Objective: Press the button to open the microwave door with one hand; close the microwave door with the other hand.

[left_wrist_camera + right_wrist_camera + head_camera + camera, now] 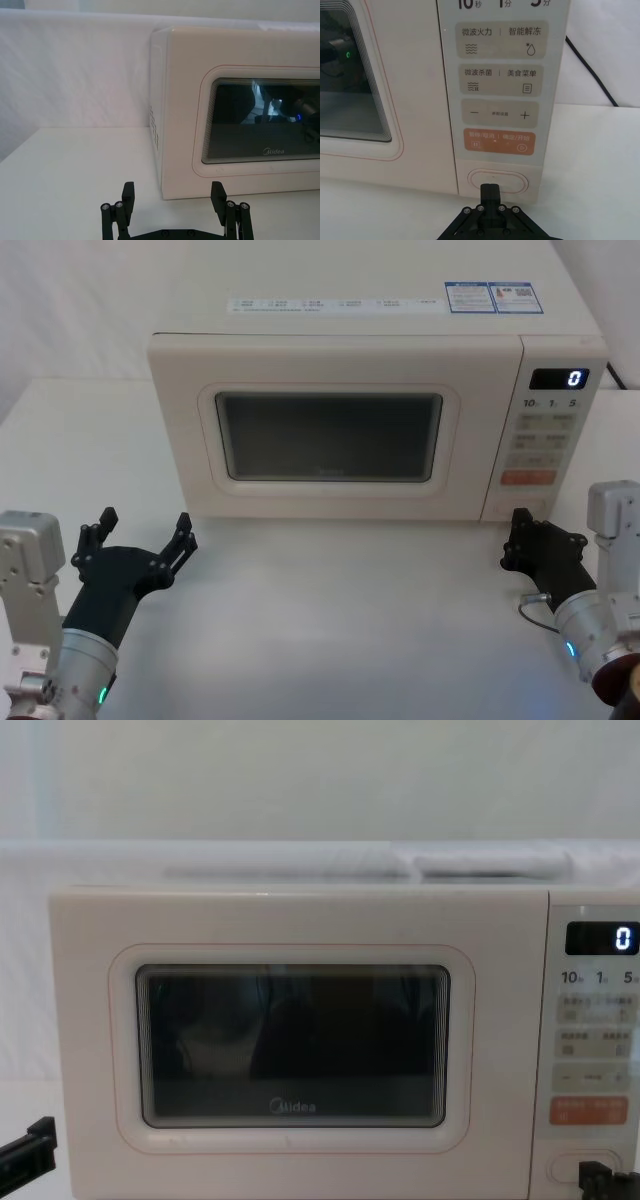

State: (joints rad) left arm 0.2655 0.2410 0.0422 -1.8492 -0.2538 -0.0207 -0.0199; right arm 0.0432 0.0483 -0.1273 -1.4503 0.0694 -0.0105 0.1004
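Clearly "Midea" on the microwave door [290, 1050] (display [601, 937] perhaps "0").

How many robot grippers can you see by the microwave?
2. The left gripper hovers open over the table before the microwave door's left end. The right gripper, shut, points at the button low on the control panel.

"Midea" on the microwave door [290, 1050], display [601, 937] reading "0", "10, 1, 5" on control panel [597, 1040]

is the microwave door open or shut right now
Shut: the microwave door sits flush with the control panel, no gap showing.
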